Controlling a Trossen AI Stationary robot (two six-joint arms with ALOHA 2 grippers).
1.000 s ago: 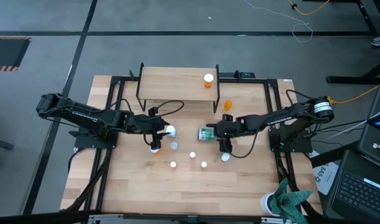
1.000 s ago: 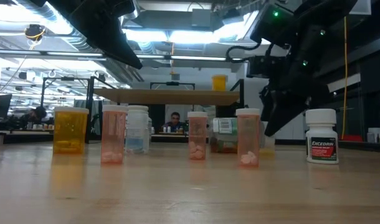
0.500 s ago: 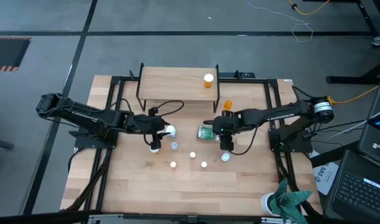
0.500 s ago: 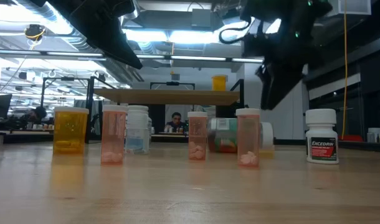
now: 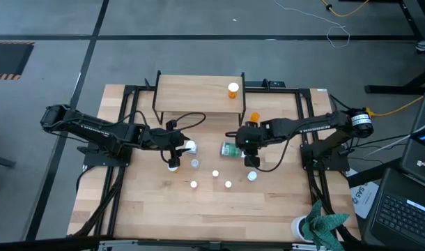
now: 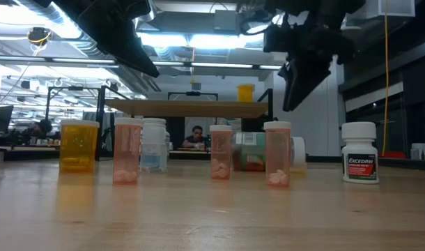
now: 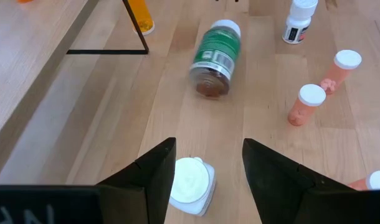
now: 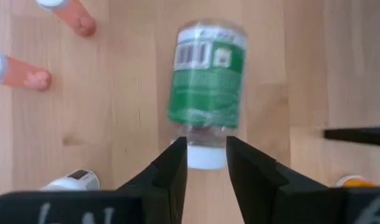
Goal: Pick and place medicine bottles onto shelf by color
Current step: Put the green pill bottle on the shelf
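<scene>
Tabletop (image 5: 150,209), 1 shelf (image 5: 198,94), 10 bottles (image 5: 231,149)

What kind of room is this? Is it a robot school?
Probably a robotics lab or workshop, not a school. Two dark robot arms work at a wooden table, cables trail over the grey floor, a laptop sits beside it, and benches stretch away under bright ceiling lights.

Green-labelled bottle (image 8: 207,84), white cap; light-wood shelf (image 5: 197,93).
</scene>
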